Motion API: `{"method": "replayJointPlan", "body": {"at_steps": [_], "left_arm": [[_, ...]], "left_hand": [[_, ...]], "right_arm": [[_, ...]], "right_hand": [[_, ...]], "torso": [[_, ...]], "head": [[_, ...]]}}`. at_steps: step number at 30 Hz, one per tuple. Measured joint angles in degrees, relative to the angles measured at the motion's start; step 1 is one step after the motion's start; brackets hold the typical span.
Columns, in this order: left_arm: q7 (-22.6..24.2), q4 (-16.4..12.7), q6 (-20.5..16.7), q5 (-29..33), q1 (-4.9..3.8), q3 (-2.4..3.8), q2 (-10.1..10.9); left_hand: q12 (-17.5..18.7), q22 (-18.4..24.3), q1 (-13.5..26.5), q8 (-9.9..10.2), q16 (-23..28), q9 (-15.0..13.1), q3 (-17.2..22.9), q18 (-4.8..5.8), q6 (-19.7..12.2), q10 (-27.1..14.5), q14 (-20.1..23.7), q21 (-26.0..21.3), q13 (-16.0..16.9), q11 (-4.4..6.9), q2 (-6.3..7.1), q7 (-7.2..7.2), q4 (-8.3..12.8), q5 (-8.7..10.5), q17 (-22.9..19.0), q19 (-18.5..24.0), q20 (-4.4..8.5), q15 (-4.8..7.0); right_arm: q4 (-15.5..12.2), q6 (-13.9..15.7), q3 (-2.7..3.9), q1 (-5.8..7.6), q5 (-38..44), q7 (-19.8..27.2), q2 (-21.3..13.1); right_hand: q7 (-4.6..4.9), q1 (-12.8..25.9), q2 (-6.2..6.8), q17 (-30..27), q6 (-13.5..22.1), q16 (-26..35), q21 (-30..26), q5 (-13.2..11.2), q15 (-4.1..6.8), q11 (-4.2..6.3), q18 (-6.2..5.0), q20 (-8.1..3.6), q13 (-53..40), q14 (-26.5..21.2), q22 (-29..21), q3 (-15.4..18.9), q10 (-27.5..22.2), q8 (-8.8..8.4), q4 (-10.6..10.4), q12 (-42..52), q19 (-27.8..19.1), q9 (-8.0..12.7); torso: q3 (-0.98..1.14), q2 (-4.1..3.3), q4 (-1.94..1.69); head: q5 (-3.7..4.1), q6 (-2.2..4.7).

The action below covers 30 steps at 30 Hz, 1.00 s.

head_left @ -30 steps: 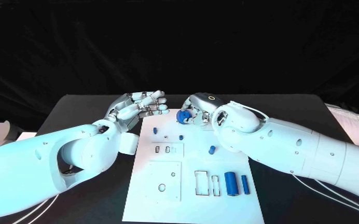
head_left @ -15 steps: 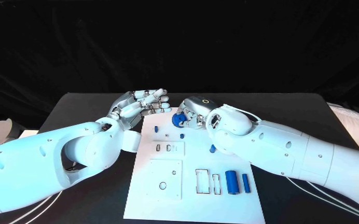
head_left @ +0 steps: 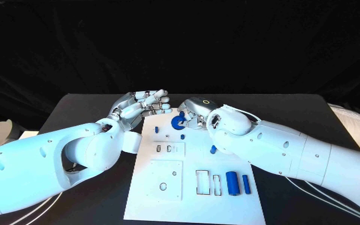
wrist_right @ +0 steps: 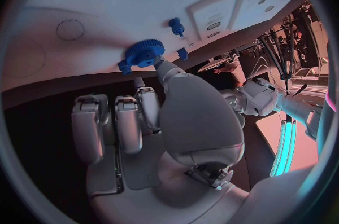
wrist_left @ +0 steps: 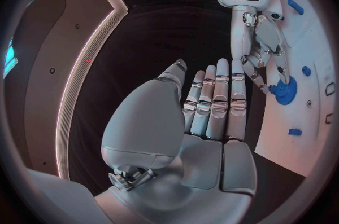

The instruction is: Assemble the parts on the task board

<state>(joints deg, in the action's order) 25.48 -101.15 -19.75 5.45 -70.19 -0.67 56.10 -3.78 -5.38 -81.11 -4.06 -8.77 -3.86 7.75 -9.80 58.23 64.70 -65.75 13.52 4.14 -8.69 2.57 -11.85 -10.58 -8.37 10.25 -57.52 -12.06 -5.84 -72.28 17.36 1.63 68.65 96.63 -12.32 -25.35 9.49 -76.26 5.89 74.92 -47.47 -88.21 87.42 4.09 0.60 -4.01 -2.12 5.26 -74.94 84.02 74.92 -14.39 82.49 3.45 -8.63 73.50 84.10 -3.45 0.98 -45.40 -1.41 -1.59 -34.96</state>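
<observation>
Blue toothed gear part sits at far edge of white rectangular task board, right hand fingertips touching it, grip unclear. Left hand just beside board's far left corner, fingers straight, close together, holding nothing. Two blue cylinders near right edge.

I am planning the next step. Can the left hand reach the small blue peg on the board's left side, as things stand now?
Probably yes. The left hand holds nothing and hovers by the task board, with nothing between it and the small blue peg. The right hand is busy beside the blue gear.
</observation>
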Motion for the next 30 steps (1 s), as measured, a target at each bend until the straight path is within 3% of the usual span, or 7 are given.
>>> {"method": "replayJointPlan", "body": {"at_steps": [2,5,11,18,21,24,30], "left_arm": [[-0.01,0.0,0.0,0.0,0.0,0.0,0.0],[-0.01,0.0,0.01,0.0,0.0,0.0,-0.01],[-0.03,-0.02,0.01,0.0,0.0,-0.01,0.0],[-0.05,-0.03,0.02,0.0,0.0,-0.01,0.04],[-0.07,0.02,0.03,0.0,0.0,-0.01,0.07],[-0.09,0.08,0.05,0.0,-0.01,-0.01,0.36],[-0.1,0.4,0.05,0.07,0.0,0.0,1.06]], "left_hand": [[0.0,0.0,0.0,0.0,0.0,0.0,0.0,0.0,0.0,0.0,0.0,0.0,0.0,0.0,0.0,0.0,0.0,0.0,0.0,0.0,0.0,0.0],[0.0,0.0,0.0,0.0,0.0,0.0,0.0,0.0,0.0,0.0,0.0,0.0,0.0,0.0,0.0,0.0,0.0,0.0,0.0,0.0,0.0,0.0],[0.0,-0.01,0.0,0.0,0.0,0.0,0.0,0.0,0.0,0.0,0.0,0.0,0.01,0.0,0.0,0.0,0.0,0.0,0.0,0.0,0.0,0.0],[0.0,-0.01,0.0,0.0,0.0,0.0,0.0,0.0,0.0,0.0,0.0,0.0,0.01,0.0,0.0,0.0,0.0,0.0,-0.01,0.0,0.0,0.0],[0.0,-0.01,0.0,0.0,0.0,0.0,0.0,0.0,0.0,0.0,0.0,0.0,0.01,0.0,0.0,0.0,0.0,0.0,-0.01,0.0,0.0,0.0],[0.0,-0.01,0.0,0.0,0.0,0.0,0.0,0.0,0.0,0.0,0.0,0.0,0.01,0.0,0.0,0.0,0.0,0.0,-0.01,0.0,0.0,0.0],[0.0,-0.01,0.0,0.0,0.0,0.0,0.0,0.0,0.0,0.0,0.0,0.0,0.01,0.0,0.0,0.0,0.0,0.0,-0.01,0.0,0.0,0.0]], "right_arm": [[0.23,0.0,0.01,0.04,0.0,0.05,0.18],[0.39,-0.16,0.0,0.05,-0.06,0.14,0.46],[0.47,-0.84,-0.04,0.06,-0.25,0.2,0.5],[-0.07,-0.67,-0.05,0.05,-0.78,0.28,-0.7],[-1.6,1.15,-0.05,-0.04,-1.58,0.78,-2.9],[-4.06,3.72,0.18,-0.1,-3.39,1.98,-6.22],[-9.92,6.82,0.74,0.43,-11.43,7.06,-15.41]], "right_hand": [[0.14,1.84,0.43,0.0,1.44,0.0,0.0,0.0,-0.11,-0.2,0.0,0.2,0.0,-0.11,0.0,0.81,-0.2,0.0,-1.79,-0.36,-0.2,0.0],[0.2,2.88,0.72,0.0,0.79,0.0,0.0,0.03,-0.4,-0.2,0.0,0.41,0.0,0.0,0.0,1.47,-0.2,0.0,-3.43,-0.35,0.0,-0.17],[-0.16,4.73,-1.01,-0.01,-4.67,0.0,0.0,1.82,-0.4,-0.21,0.0,0.4,0.0,0.0,-0.01,2.04,-0.19,1.0,-5.71,-0.35,0.0,-0.84],[-0.79,5.09,-1.38,-0.01,-6.27,0.0,0.0,4.69,-0.4,0.02,0.0,0.4,0.01,0.0,-0.01,2.2,0.03,1.18,-6.01,0.24,0.0,-0.87],[-0.79,4.56,-1.82,-0.01,-6.26,0.0,0.23,6.36,-0.4,0.12,0.0,0.4,0.01,0.0,-0.01,1.77,0.13,0.94,-5.54,0.36,0.0,-0.7],[-0.56,3.59,-0.98,-0.01,-6.04,0.0,0.23,6.55,-0.4,0.12,0.0,0.4,0.01,0.0,-0.01,1.64,0.13,0.46,-4.61,0.35,0.0,-0.48],[-0.38,1.14,-0.3,-0.02,-5.86,0.0,0.23,6.78,-0.4,0.12,-0.01,0.4,0.01,0.0,-0.01,1.26,0.12,0.4,-2.45,0.2,0.0,-0.47]], "torso": [[0.0,0.0,0.0],[0.01,0.0,0.0],[0.02,0.0,-0.03],[0.03,0.0,-0.03],[0.07,0.01,-0.03],[0.09,0.04,0.07],[0.04,0.32,0.75]], "head": [[0.0,-0.03],[0.0,-0.04],[0.0,-0.05],[-0.17,-0.01],[-0.34,0.01],[-0.54,0.04],[-0.67,0.28]]}}
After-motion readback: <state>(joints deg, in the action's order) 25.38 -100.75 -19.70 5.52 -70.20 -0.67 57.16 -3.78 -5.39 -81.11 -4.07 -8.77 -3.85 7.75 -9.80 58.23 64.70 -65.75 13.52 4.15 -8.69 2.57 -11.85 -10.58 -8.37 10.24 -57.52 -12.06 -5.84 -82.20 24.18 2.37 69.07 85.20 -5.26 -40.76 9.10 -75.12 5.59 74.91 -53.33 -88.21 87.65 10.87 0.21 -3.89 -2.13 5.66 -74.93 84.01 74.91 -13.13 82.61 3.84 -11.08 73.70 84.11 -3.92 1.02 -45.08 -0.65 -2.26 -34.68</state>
